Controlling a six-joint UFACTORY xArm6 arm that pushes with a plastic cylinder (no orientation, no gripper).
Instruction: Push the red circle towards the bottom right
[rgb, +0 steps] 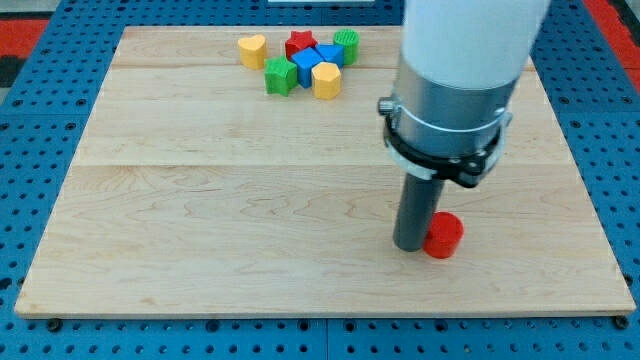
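Note:
The red circle (444, 236) is a short red cylinder lying on the wooden board (200, 200), in the lower right part of the view. My tip (411, 247) rests on the board right against the circle's left side, touching it or nearly so. The rod and the arm's wide grey body rise above it and hide part of the board behind.
A cluster of blocks sits at the view's top, left of centre: a yellow heart (252, 49), a red star (299, 42), a green cylinder (346, 45), a blue block (312, 59), a green block (280, 75) and a yellow block (326, 80). Blue pegboard surrounds the board.

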